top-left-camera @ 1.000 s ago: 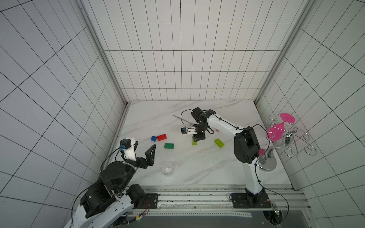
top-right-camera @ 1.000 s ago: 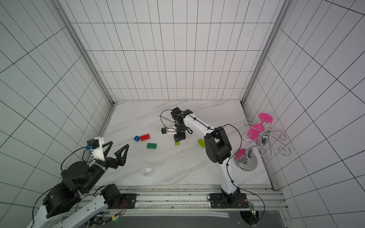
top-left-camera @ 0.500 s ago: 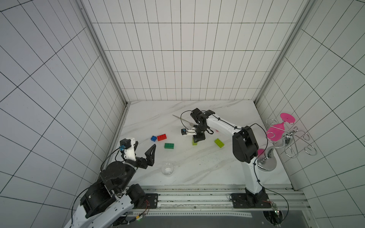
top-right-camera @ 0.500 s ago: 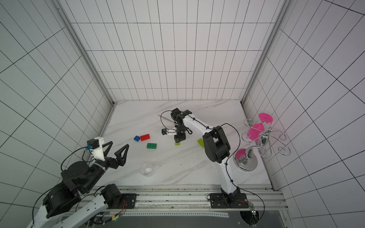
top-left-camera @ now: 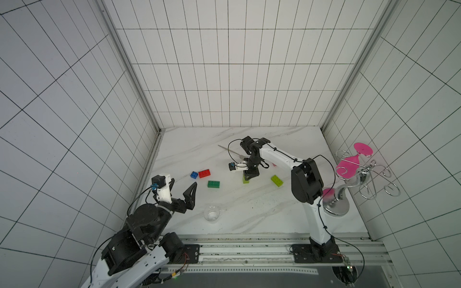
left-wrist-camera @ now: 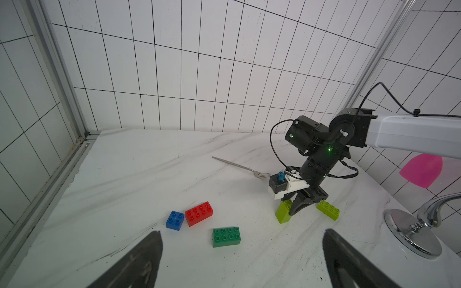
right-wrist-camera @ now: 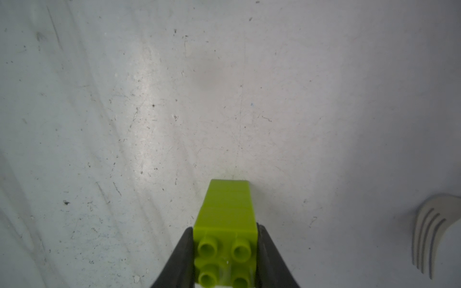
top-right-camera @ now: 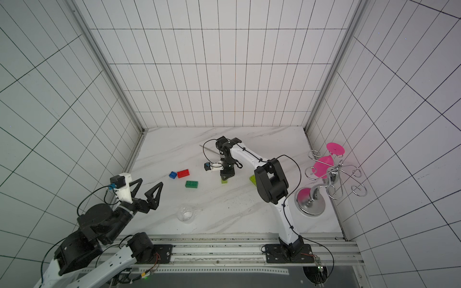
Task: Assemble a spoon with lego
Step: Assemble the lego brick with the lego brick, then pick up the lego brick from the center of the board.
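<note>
Early stage: no spoon yet, bricks all lie apart.
Right gripper [left-wrist-camera: 303,203] pinches an upright lime brick [right-wrist-camera: 225,207] mid-table, its lower end at the tabletop. Second lime brick [top-left-camera: 277,180] lies near; blue brick [top-left-camera: 194,174], red brick [top-left-camera: 204,173] and dark green brick [top-left-camera: 213,184] sit loose, well apart from it. Left gripper [top-right-camera: 149,184] hangs wide and empty. Fork [top-left-camera: 230,152] lies close behind the right gripper; a glass [top-left-camera: 211,213] stands near the front edge, with open marble between.

Chrome rack [top-left-camera: 361,175] is standing at marble table's [top-left-camera: 262,214] side edge, holding pink glasses [top-left-camera: 346,167]. Silver fork [top-left-camera: 229,151] is lying well apart from rack, toward back wall. Clear tumbler [top-left-camera: 211,212] is sitting well apart from rack, toward front.
</note>
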`<move>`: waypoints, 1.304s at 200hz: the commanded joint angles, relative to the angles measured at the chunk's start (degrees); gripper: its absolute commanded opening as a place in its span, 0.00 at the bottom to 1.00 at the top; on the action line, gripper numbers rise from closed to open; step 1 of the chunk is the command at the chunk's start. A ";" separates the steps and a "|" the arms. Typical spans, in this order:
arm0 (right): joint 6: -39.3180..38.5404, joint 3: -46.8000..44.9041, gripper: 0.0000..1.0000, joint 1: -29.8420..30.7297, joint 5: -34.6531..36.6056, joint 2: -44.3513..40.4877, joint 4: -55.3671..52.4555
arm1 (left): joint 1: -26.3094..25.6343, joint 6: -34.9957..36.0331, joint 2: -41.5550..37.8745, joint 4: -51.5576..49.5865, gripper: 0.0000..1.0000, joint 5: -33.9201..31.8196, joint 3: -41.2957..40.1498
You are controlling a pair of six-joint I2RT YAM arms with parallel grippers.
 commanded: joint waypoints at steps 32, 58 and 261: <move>0.80 -3.92 0.33 0.18 -0.50 5.87 0.84 | -0.16 0.67 0.20 1.34 0.98 -0.47 -0.55; 2.17 -3.08 0.35 0.12 0.60 5.32 0.85 | -0.16 0.69 0.37 1.43 0.98 -0.54 -0.51; 46.46 -29.51 0.99 -3.14 23.59 -35.63 28.70 | -0.16 0.58 -0.43 1.08 0.98 0.99 -0.19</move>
